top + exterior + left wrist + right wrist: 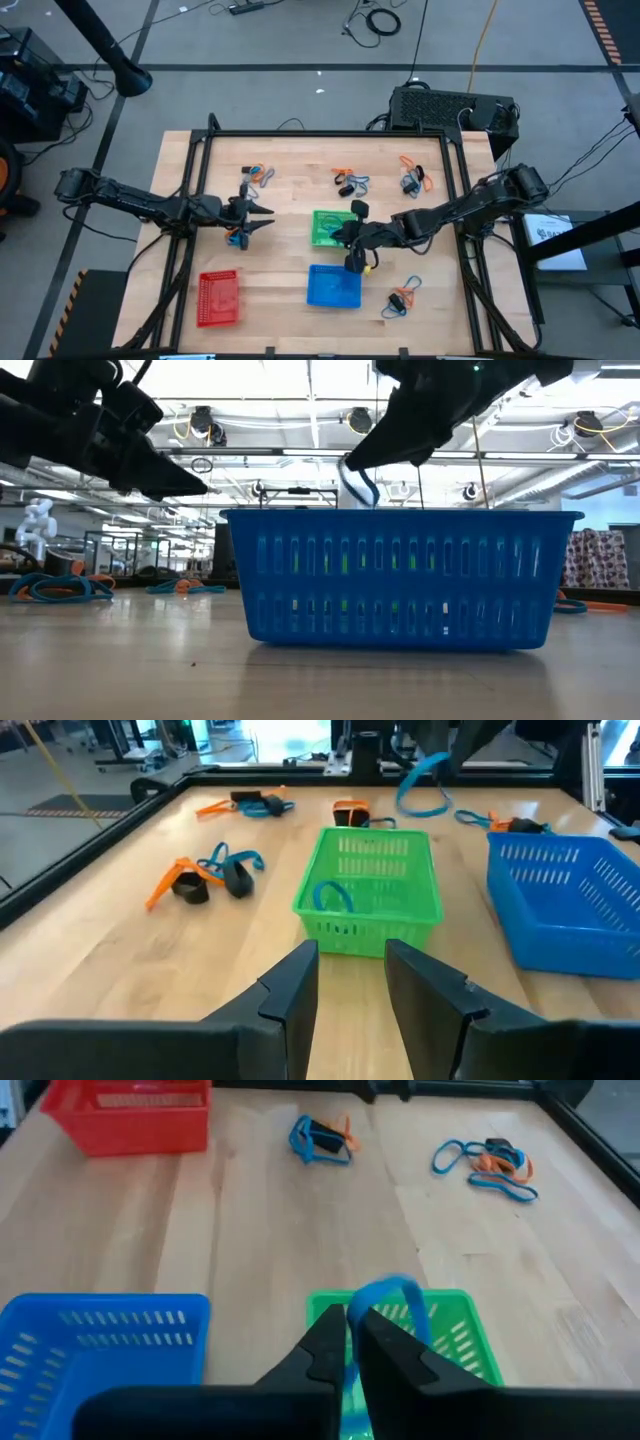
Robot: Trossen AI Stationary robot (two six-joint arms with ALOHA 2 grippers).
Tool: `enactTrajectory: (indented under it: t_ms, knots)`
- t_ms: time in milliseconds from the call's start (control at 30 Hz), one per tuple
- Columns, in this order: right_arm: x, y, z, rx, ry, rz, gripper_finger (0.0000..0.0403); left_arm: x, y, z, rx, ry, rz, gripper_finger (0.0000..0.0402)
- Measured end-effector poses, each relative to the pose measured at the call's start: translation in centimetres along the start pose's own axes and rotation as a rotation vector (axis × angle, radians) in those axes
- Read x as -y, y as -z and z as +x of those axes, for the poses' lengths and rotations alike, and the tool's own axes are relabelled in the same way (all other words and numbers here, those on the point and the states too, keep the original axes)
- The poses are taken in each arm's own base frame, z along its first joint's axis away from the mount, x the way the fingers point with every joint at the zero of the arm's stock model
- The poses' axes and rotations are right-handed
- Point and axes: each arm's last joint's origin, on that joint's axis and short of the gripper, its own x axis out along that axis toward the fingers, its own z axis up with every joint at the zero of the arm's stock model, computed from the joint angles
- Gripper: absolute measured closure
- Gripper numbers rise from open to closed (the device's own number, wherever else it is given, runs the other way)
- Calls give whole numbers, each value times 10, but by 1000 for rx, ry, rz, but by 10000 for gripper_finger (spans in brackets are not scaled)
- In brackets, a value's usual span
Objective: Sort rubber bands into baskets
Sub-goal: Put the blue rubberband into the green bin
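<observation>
My right gripper [354, 258] hovers by the right ends of the green basket [331, 227] and the blue basket [333, 286], shut on a blue rubber band [392, 1294]. In the low view that band [360, 486] hangs above the blue basket's rim [400, 516]. My left gripper [350, 982] is open over bare table left of the green basket [372, 890], which has one blue band [331, 897] lying in it. The red basket [218, 297] stands near the table's near-left corner. Loose clusters of bands [258, 175] [350, 182] [412, 179] [402, 296] lie on the table. My right gripper pinches the blue rubber band between its two fingers [328, 1342], at a stretch of the loop [352, 1330] right beside the fingertips. The loop arches out past the fingertips and is lifted clear of the table and baskets, slack. The fingers point down at a slant.
A black frame [330, 134] borders the wooden table. A small blue and orange band cluster [237, 238] lies just below my left gripper in the high view. Bare wood shows between the red and blue baskets. Cables and a black box [452, 108] sit beyond the far edge.
</observation>
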Motion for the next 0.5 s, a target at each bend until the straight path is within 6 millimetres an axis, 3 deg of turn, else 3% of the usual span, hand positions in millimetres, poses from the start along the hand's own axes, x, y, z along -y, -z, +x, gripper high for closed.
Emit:
enactTrajectory:
  t_ms: [300,500]
  knots:
    - [22,10,21,-75,76,89,327,0,0,1,-38,6,-20,275]
    - [25,-1,22,-70,65,100,301,0,1,1,-44,6,-20,275]
